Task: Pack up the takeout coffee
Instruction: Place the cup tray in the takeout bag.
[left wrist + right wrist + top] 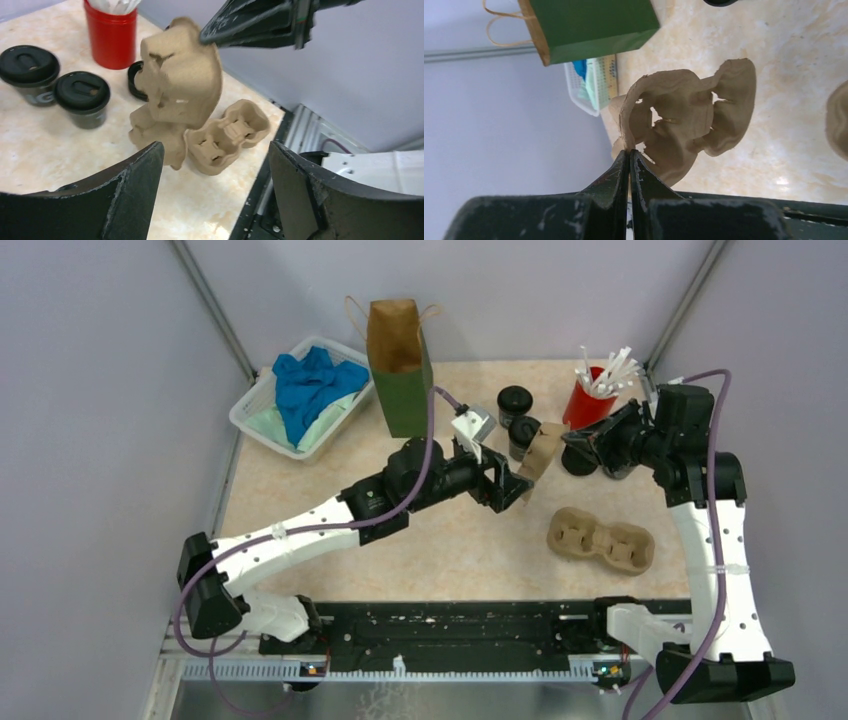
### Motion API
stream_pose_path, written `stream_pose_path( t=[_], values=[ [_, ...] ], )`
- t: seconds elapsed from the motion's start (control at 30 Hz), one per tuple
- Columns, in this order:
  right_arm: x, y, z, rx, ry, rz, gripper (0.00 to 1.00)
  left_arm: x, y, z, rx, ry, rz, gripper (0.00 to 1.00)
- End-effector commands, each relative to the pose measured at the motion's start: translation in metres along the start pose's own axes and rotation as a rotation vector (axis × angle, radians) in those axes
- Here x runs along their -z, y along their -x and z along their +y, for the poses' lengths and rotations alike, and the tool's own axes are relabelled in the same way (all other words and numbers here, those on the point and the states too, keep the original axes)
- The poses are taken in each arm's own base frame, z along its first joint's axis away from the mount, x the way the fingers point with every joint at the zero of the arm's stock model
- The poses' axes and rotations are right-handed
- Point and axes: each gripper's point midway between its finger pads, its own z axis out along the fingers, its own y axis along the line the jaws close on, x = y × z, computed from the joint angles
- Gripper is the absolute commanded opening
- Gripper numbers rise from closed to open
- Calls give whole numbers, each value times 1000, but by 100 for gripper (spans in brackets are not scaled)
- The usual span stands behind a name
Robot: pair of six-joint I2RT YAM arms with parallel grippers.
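Just beside coffee cups [82, 95], pulp carrier [182, 82] aloft

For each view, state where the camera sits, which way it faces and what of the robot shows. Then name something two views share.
Top external: above and behind the bases, looking down at the table; left arm and right arm show.
Left wrist: on the left arm, facing the held carrier, black cups beyond; left jaws open at the bottom.
Right wrist: on the right arm, facing the green bag; right jaws shut on the carrier's rim.
Shared: both wrist views show that carrier.
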Motion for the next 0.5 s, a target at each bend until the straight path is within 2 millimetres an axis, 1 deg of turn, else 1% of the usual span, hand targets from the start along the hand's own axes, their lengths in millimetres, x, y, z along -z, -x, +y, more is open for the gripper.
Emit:
stream_pose_path(
  t=[0.0, 0.07, 0.13, 0.23, 0.37, 0.47],
  values=[
    [14, 17, 41, -114, 124, -86, 0, -8, 11, 15, -117, 114, -122, 81],
    [15, 20, 46, -133, 127, -93, 0, -14, 0, 19, -139, 117, -110, 78],
    [16, 23, 51, -143, 127, -97, 0, -21, -5, 21, -149, 115, -104, 80],
    [19, 26, 57, -146, 133, -102, 0, -32, -7, 26, -164, 130, -112, 80],
    [19, 27, 62, -149, 139, -99, 0, -48, -5, 39, -186, 202, -118, 69],
    [19, 27, 63, -150, 140, -101, 0, -58, 1, 42, -214, 219, -125, 60]
  ],
)
